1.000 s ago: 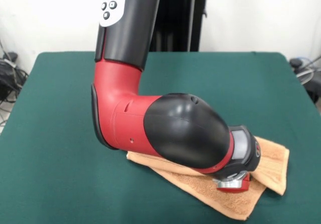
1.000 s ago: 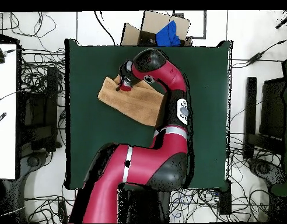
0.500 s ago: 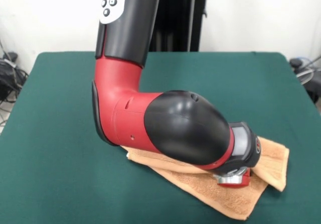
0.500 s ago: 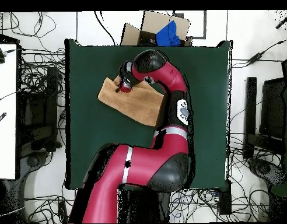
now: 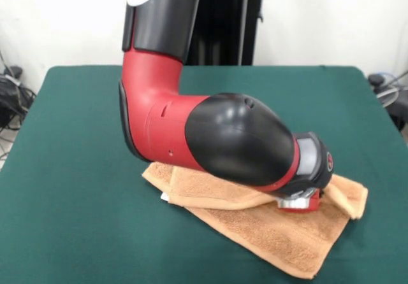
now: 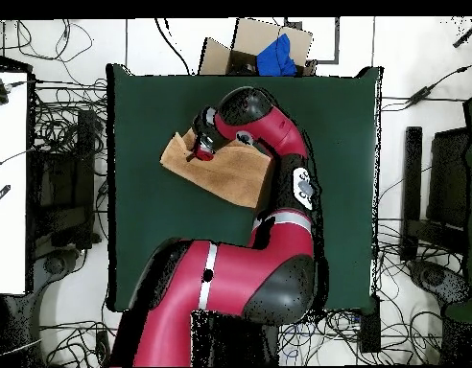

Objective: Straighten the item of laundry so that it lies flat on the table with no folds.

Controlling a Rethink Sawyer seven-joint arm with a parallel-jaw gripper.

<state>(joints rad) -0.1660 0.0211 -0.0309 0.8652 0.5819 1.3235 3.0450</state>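
While the towel [image 5: 274,233] lay on the table [image 5: 70,169] directly under the gripper [image 5: 298,201], it was not flat: a raised fold ran away from the gripper along the towel's edge beneath the forearm, and a bunched corner stood up on the gripper's other side, near the table's edge. In the overhead view the towel [image 6: 230,171] spread out from under the gripper [image 6: 203,144] toward the robot's base, its corner beyond the gripper lifted.

Risks, as judged from this state:
- If the gripper held only the top layer, a pull could drag the whole cloth across the table rather than open the fold; terry on a cloth top probably grips.
- If the cloth slipped out early, the fold could drop back doubled, or worse than it was.
- A pull toward the near table edge could carry the towel's corner off the table.
- A low wrist could snag or pin the cloth it was meant to free.

Gripper state: could not tell whether open or closed, as the wrist body hid the tips in both views; its red end showed at the towel's fold in both, in contact with the cloth.

Arm pose: upper link came down steeply, elbow bent sharply, forearm nearly level and low over the towel, wrist turned downward at the towel's bunched end.
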